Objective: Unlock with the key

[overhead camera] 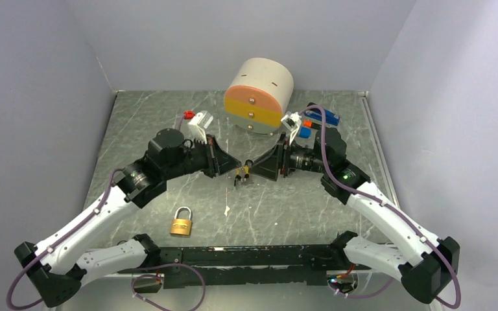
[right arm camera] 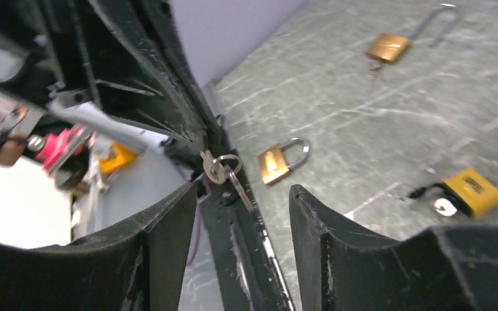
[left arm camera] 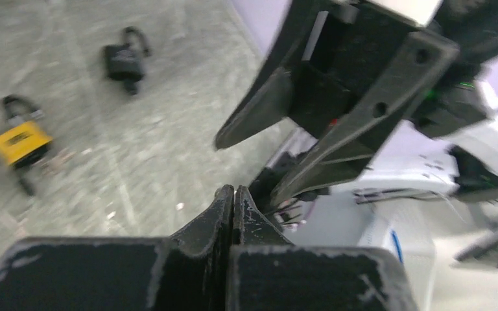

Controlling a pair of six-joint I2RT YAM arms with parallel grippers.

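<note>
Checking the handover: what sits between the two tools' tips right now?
The key bunch, pinched by the shut left tool and hanging at the mouth of the right tool's open jaws; clearest in the right wrist view.

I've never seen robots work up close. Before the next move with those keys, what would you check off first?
1. Left gripper shut on the keys: ok, they hang from its closed tips.
2. Right gripper clear of the keys: ok, its jaws stand open on either side.
3. Brass padlock in view with shackle closed: ok, it lies on the table.
4. Padlock steadied for unlocking: not ok, nothing holds it.
5. Key pointing ready for the keyhole: cannot tell.
</note>
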